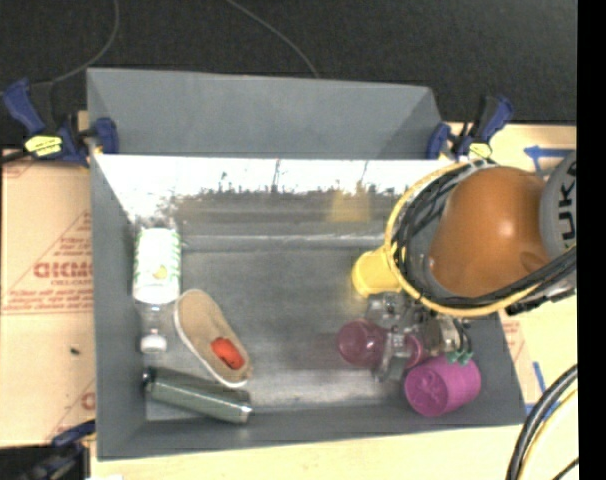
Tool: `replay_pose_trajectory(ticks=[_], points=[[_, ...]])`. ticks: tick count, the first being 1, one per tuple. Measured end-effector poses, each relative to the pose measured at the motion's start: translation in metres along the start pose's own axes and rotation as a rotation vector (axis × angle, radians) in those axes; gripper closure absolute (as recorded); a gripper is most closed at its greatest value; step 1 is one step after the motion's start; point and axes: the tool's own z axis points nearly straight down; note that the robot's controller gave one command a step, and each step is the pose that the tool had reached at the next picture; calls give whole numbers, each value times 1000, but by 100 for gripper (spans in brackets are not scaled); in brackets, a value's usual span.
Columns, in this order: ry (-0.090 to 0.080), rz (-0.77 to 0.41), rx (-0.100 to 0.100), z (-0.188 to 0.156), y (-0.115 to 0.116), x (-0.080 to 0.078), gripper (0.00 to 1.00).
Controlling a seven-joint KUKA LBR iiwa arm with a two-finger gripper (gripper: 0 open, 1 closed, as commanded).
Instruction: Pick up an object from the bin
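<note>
grey metal bin (283, 298) holds the pincer (398, 346), state unclear, beside a glossy translucent purple ball (355, 343).

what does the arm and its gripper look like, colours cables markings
A smooth orange-brown dome cover sits over the wrist, ringed by looping black cables with a yellow strand among them. Beside it is a grey arm link with dark lettering. The gripper below is bare grey metal.

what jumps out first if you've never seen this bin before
The arm's orange dome looms over the bin from the right, its gripper down between a pink ball and a magenta cylinder. At the left lie a clear bottle and a pale scoop holding something red.
</note>
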Motion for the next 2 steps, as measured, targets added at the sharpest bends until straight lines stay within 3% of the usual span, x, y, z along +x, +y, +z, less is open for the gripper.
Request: replay_pose_trajectory(ticks=[1,2], points=[[-9,15,-1,8,6,-8,100],[1,59,-1,-72,-1,-8,100]])
